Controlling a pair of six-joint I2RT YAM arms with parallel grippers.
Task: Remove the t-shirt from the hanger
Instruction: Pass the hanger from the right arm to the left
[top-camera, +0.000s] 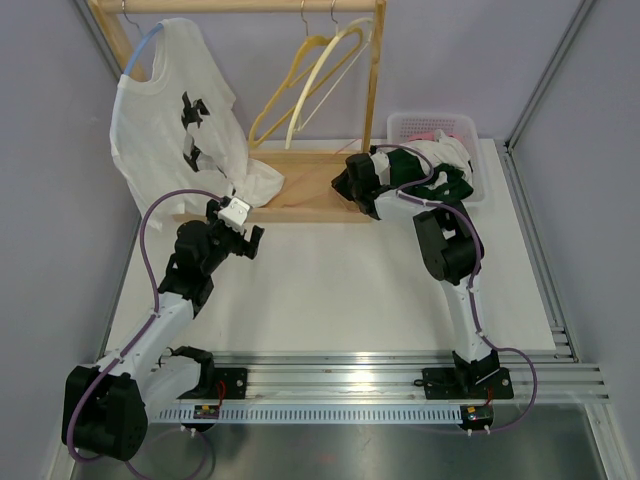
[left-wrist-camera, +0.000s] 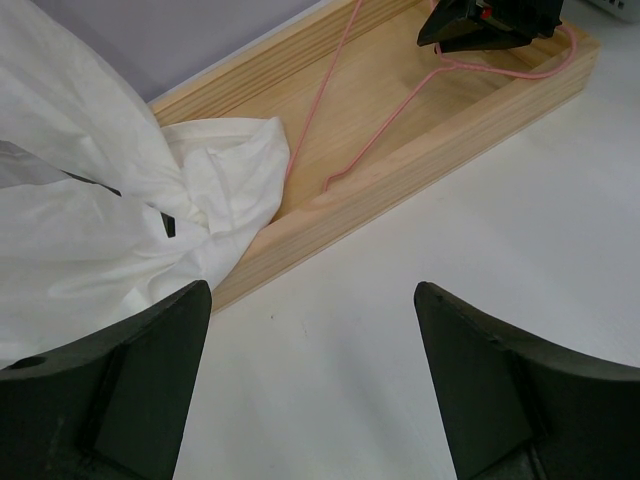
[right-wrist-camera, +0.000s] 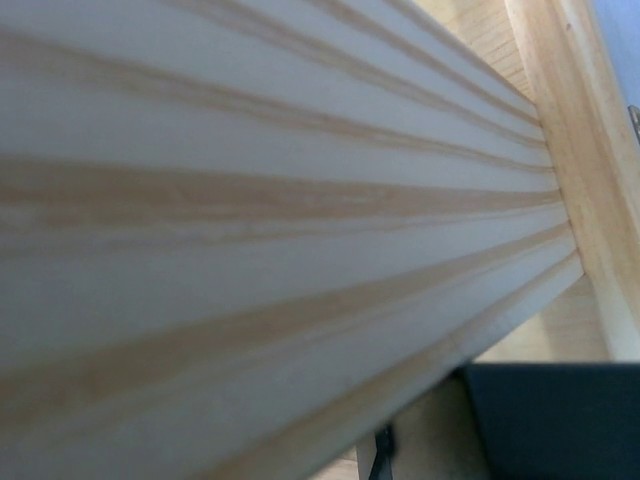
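The white t-shirt (top-camera: 165, 120) with a black print hangs on a pale blue hanger (top-camera: 140, 52) at the left end of the rack's rail. Its hem bunches onto the wooden base (top-camera: 310, 190). My left gripper (top-camera: 245, 240) hovers well above the table just in front of that hem, open, with only bare table between its fingers (left-wrist-camera: 312, 330); the t-shirt (left-wrist-camera: 90, 200) lies to its left. My right gripper (top-camera: 345, 185) is down over the base, right at a thin pink hanger (left-wrist-camera: 330, 130). Blurred wood (right-wrist-camera: 250, 200) fills the right wrist view and hides most of its jaws.
Two cream hangers (top-camera: 315, 80) hang on the rail's right half, beside the right post (top-camera: 375, 70). A pink basket (top-camera: 410, 125) with clothes stands behind the right arm. The base's raised front edge (left-wrist-camera: 420, 170) runs between the table and the pink hanger.
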